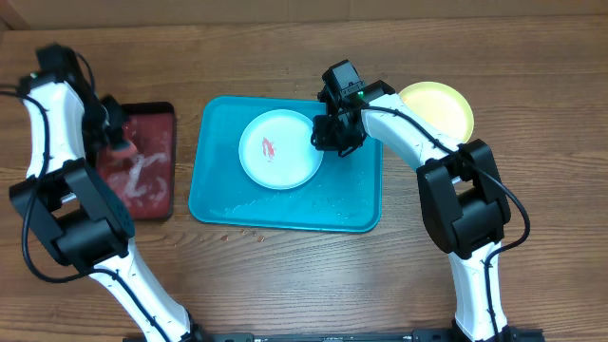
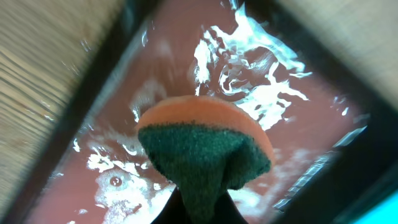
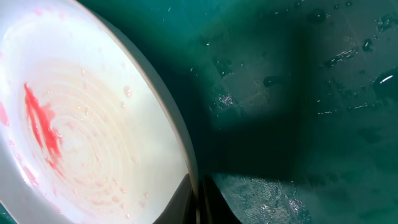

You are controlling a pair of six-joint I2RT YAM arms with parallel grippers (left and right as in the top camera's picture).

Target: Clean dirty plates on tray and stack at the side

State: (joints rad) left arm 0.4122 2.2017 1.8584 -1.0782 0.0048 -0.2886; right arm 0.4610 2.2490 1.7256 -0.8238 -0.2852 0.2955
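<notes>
A pale plate (image 1: pixel 279 149) with a red smear lies on the turquoise tray (image 1: pixel 353 204). My right gripper (image 1: pixel 328 134) is shut on that plate's right rim; the right wrist view shows the rim (image 3: pixel 180 143) pinched between the fingers (image 3: pixel 198 202), with the smear (image 3: pixel 42 121) at left. A yellow-green plate (image 1: pixel 445 104) sits on the table to the right of the tray. My left gripper (image 1: pixel 116 135) is shut on an orange sponge with a green scrub face (image 2: pixel 205 149), over the dark-red tray (image 2: pixel 298 130). A third plate is out of view.
The dark-red, black-rimmed tray (image 1: pixel 152 190) with soapy water stands left of the turquoise tray. Water drops lie on the turquoise tray floor (image 3: pixel 323 74). Bare wooden table (image 1: pixel 304 275) lies in front.
</notes>
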